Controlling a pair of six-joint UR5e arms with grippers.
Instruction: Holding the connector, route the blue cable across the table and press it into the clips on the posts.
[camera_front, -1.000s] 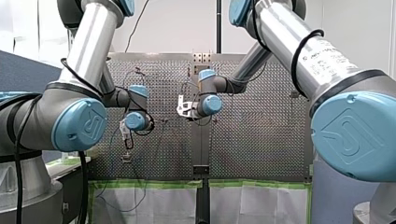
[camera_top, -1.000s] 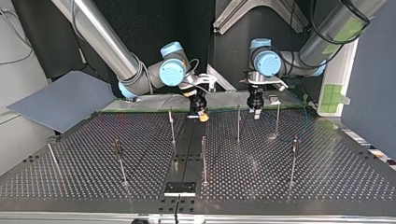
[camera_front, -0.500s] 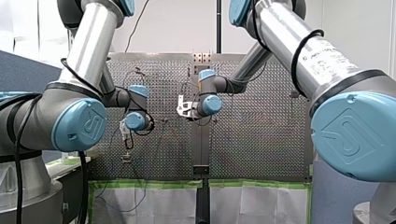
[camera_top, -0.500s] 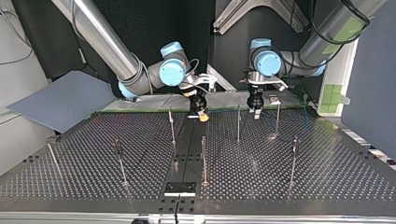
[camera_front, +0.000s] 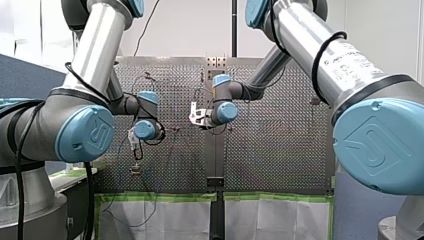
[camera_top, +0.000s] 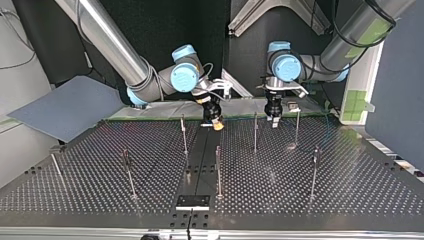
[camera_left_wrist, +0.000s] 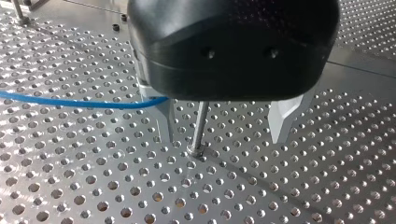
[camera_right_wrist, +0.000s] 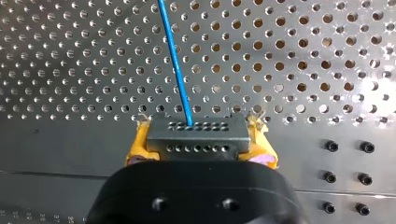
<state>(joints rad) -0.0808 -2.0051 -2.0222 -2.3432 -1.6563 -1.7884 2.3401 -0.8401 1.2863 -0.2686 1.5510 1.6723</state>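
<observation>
Nothing shifting: right gripper (camera_right_wrist: 197, 140) clamping connector (camera_right_wrist: 196, 133); left gripper (camera_left_wrist: 223, 137) gaping around post (camera_left_wrist: 201, 123), blue cable (camera_left_wrist: 70, 101) alongside; clipping seemingly pending.

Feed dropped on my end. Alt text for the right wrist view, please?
My right claw, yellow-padded, is shut on a dark grey connector. The blue cable leaves its far face and runs straight ahead over the perforated table.

Silver arms (camera_front: 96, 47), blue joint caps (camera_front: 84, 134)
</observation>
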